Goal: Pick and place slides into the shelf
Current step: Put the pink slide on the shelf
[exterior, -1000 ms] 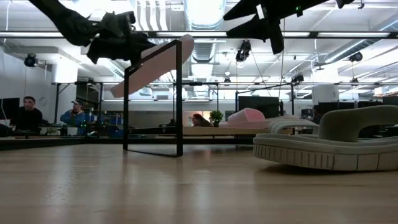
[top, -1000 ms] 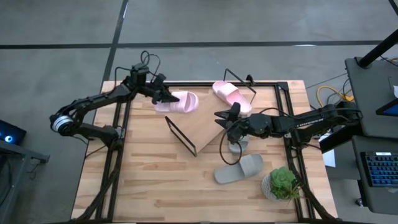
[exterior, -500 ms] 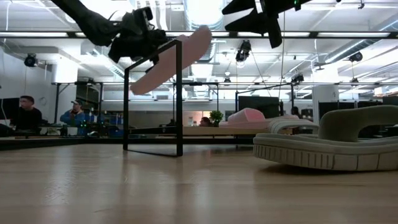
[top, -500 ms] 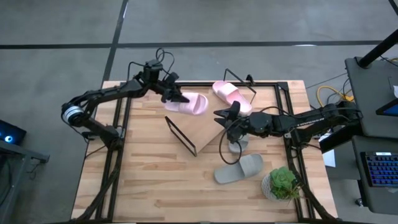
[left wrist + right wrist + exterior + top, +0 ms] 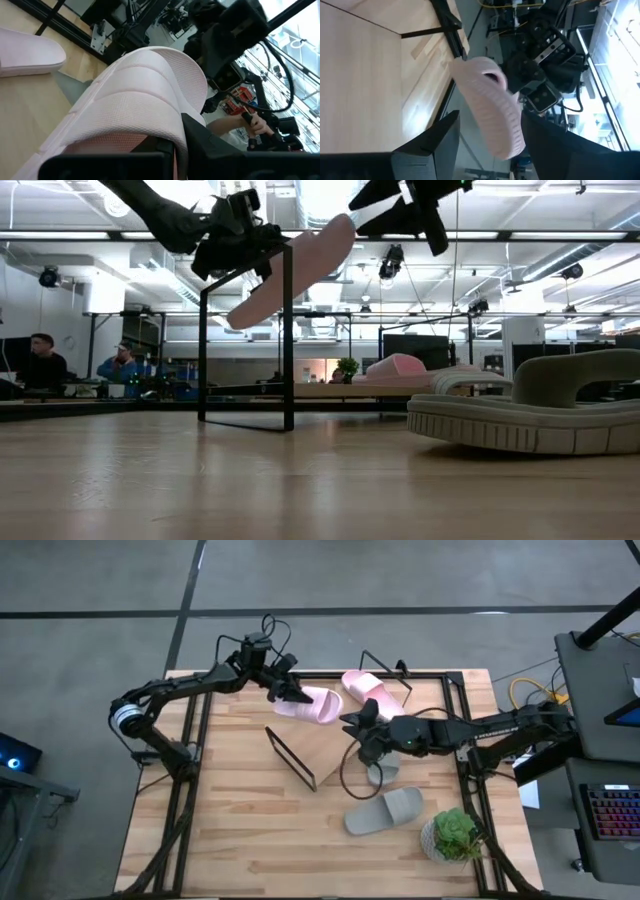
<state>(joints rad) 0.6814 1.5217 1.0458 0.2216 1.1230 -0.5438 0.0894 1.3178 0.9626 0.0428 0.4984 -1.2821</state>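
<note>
Butcher-block wood makes the surface (image 5: 240, 830), and it stands on a grey concrete floor; only the low view shows the hall behind, with ceiling lamps, ducts and a few persons (image 5: 45, 360) sitting at desks far at the back.

From above, the left gripper (image 5: 283, 692) is at the far edge of the surface and is closed on the strap of a pale pink slide (image 5: 312, 705). This slide is in the air, just beyond the far edge of the shelf (image 5: 330, 748), which is a slanted light-wood board on a thin black wire frame. In the low view the same slide (image 5: 295, 268) is tilted, about level with the frame's top bar. The left wrist view shows what the others do not: the ribbed, fine-grained foam of the wide strap (image 5: 145, 107), with a dark finger (image 5: 205, 145) pressed against it.

The second pink slide (image 5: 372, 694) lies at the far right corner of the shelf. The right gripper (image 5: 358, 725) hovers over the right side of the board, near that slide, with its fingers spread and nothing between them; its wrist view looks between its own fingers at the carried pink slide (image 5: 490, 107).

One grey slide (image 5: 386, 810) lies flat on the surface in front of the shelf, near a small green potted plant (image 5: 452, 833). The other grey slide (image 5: 381, 771) is mostly hidden under the right arm, so its pose is probably flat but I cannot be sure. I can read no writing or label anywhere.
</note>
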